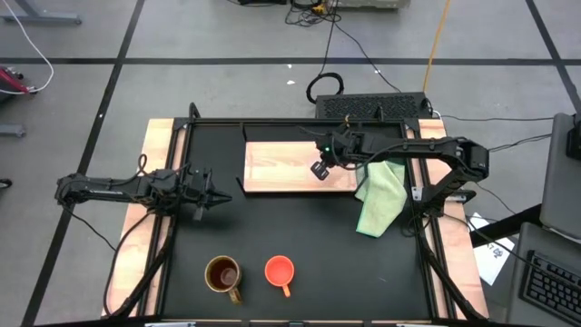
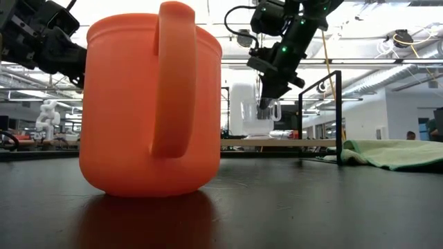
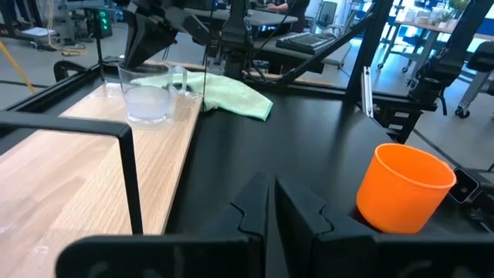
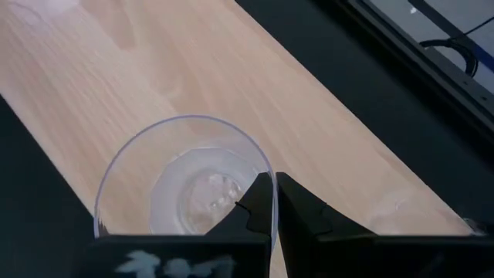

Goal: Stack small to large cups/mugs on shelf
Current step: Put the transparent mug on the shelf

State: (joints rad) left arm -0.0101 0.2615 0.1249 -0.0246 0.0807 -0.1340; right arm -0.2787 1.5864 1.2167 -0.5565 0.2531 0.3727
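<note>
The tiny clear glass cup (image 1: 320, 169) stands upright on the light-wood shelf (image 1: 281, 163), near its right end, and my right gripper (image 4: 274, 202) is shut on it from above. The cup also shows in the left wrist view (image 3: 150, 96) and the low view (image 2: 255, 119). The orange cup (image 1: 280, 271) and the brown glossy mug (image 1: 223, 274) stand upright on the black table near its front edge. My left gripper (image 1: 213, 193) is shut and empty, left of the shelf and above the table. My right gripper pinches the glass cup's wall at the rim (image 4: 266, 171), one finger (image 4: 248, 210) inside the cup and the other outside. The fingers point down from above. The cup is upright, and its base (image 3: 150, 117) appears to rest on the shelf.
A pale green cloth (image 1: 381, 195) lies crumpled just right of the shelf, over the table's right side. A dark metal frame (image 1: 272, 123) runs round the table. The orange cup (image 2: 149, 104) fills the low view's near left.
</note>
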